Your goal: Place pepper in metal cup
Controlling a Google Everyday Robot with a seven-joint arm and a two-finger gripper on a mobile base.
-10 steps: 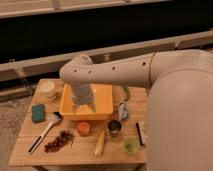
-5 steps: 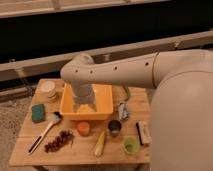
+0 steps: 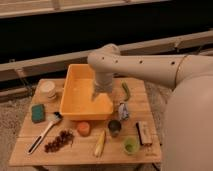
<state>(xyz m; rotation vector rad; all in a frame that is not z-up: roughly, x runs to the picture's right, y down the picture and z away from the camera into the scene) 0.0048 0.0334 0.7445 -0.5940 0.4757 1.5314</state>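
Gripper (image 3: 101,96) is held over the yellow bin (image 3: 75,102), toward its right side, pointed down; it's part open. Pepper (image 3: 125,90) is laid on the table (image 3: 80,152) just right of the bin, beside the arm, apart from the gripper. Metal cup (image 3: 115,127) is set upright in front of the bin's front-right corner, w/ an orange cup (image 3: 83,128) to its left. Pepper and metal cup are kept apart by a small crumpled packet (image 3: 123,110). Corn (image 3: 100,143) and a green cup (image 3: 131,145) are placed nearer the front edge.
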